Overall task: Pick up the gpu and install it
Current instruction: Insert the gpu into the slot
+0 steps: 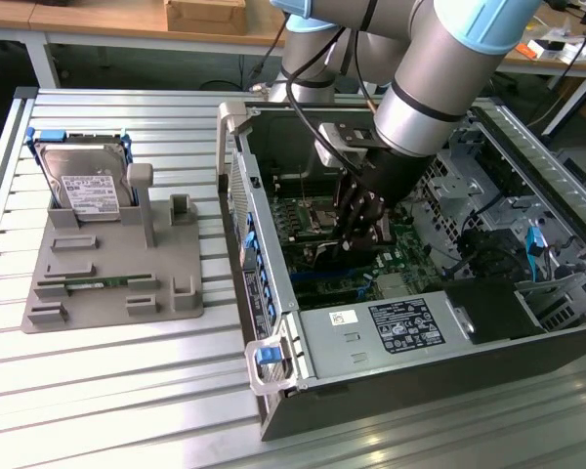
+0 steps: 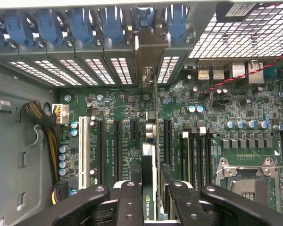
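Observation:
The gpu point(image 2: 148, 197) stands edge-on between my fingers, a slim black card with a green logo on its top edge. Its beige metal bracket point(image 2: 148, 56) sits against the rear slot openings under the blue clips. My gripper point(image 2: 150, 174) is shut on the card, one black finger point(image 2: 129, 202) on each side, directly over the green motherboard point(image 2: 122, 108) among its black expansion slots. In the exterior view the gripper point(image 1: 359, 234) reaches down inside the open computer case point(image 1: 273, 303), and the arm hides the card there.
A grey holder point(image 1: 107, 264) on the slatted table at the exterior view's left carries a silver hard drive point(image 1: 83, 186) and a green memory stick point(image 1: 88, 284). Inside the case are the processor socket point(image 2: 245, 176), a yellow-black cable bundle point(image 2: 42, 125) and drive cages point(image 1: 508, 225).

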You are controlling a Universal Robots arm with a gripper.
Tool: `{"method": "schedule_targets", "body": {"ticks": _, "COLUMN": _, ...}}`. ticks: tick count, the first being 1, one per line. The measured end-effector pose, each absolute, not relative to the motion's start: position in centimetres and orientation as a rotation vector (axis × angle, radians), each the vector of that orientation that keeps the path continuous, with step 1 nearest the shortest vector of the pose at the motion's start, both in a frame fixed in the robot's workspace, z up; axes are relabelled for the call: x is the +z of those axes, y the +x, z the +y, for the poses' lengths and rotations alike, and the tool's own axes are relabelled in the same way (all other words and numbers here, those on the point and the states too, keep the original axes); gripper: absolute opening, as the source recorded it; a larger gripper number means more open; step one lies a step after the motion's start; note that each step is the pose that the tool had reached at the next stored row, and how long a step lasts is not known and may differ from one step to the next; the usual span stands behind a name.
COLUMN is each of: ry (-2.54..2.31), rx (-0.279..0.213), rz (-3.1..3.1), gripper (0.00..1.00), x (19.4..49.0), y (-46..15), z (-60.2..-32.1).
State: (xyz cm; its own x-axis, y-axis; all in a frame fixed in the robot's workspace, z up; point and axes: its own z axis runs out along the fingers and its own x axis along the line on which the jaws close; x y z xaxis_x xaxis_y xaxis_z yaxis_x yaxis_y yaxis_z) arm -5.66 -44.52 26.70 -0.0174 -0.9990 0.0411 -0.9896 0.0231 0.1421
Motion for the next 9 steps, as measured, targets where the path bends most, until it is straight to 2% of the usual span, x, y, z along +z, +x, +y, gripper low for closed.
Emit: {"method": "schedule_targets", "body": {"ticks": 9, "ry": 2.105, "rx": -0.11, "rz": -2.149, "gripper": 0.27, "x": 26.73, "y": -5.54, "z": -44.45}}
